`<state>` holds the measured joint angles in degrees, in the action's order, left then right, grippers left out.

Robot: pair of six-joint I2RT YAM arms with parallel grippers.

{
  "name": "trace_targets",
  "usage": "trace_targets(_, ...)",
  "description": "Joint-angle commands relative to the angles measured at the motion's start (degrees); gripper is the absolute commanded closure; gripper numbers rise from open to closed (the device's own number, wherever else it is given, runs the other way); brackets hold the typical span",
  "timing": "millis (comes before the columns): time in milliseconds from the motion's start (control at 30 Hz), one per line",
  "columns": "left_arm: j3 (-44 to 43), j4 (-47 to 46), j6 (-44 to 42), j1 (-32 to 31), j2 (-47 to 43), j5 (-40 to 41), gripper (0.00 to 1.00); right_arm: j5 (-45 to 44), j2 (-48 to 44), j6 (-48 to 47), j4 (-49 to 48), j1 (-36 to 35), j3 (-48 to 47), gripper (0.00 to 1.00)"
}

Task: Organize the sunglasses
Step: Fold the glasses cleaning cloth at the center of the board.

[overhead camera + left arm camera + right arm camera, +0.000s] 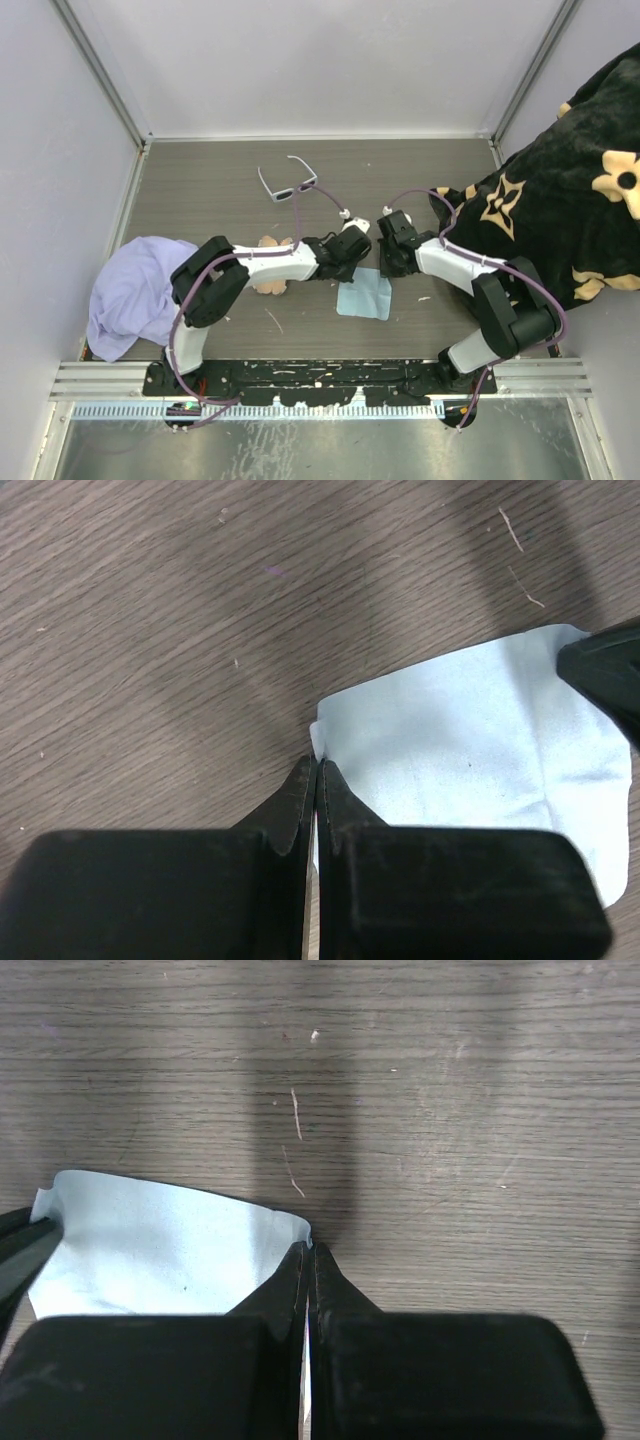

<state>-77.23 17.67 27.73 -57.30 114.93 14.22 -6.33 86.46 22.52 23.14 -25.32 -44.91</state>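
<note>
Left gripper point(315, 780): jaws pressed together, pinching the far left corner of the light blue cloth point(470, 760).
Right gripper point(308, 1260): jaws likewise together, tips gripping the cloth's far right corner.
Cloth: square and pale, lying on the wood-grain table point(200, 190) just nearer than both grippers.
Under left forearm: a tan object point(268, 283), mostly covered, perhaps a soft case.
Sunglasses point(288, 180): white frame, dark rectangular lenses, thin white temples unfolded. They rest on the table beyond the left gripper, well apart from the cloth.
Edges: lavender fabric heap point(135, 290) at the near left. A dark floral blanket point(570, 180) overhangs the right side. Bare wood surrounds the sunglasses up to the far wall.
</note>
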Motion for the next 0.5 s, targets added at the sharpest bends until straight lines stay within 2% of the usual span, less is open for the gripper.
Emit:
trace_targets(0,3.08,-2.24,-1.54,2.79,-2.86,-2.36,1.0,-1.31,-3.57,-2.36,-1.49,0.37,-0.21,1.0)
trace_targets(467,6.01,-6.8,-8.04,4.29,-6.63,-8.45,1.0,-0.09,-6.78,-5.14,-1.82,0.38,-0.79,1.0)
